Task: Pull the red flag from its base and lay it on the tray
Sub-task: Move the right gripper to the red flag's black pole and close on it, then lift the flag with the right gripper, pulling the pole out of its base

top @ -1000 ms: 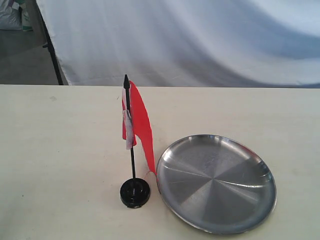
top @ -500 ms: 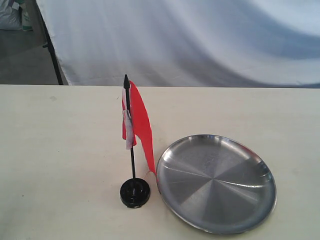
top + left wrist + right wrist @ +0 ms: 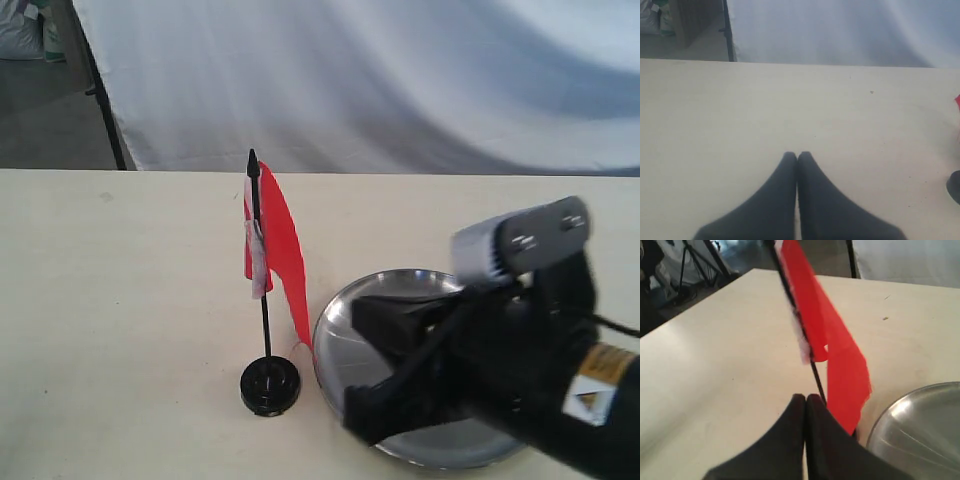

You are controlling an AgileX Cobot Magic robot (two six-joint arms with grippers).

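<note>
Behind table [image 3: 120,300] and tray [image 3: 330,350], white drape [image 3: 400,80]

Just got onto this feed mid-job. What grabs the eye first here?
The red flag stands upright in its black base, just left of the shiny tray. The right arm looms blurred in the foreground over the tray, its fingers pressed together close to the flag, not holding it.

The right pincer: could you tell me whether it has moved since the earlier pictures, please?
Yes. Out of view before, the right pincer has come in from the lower right, over the tray, toward the red flag.
</note>
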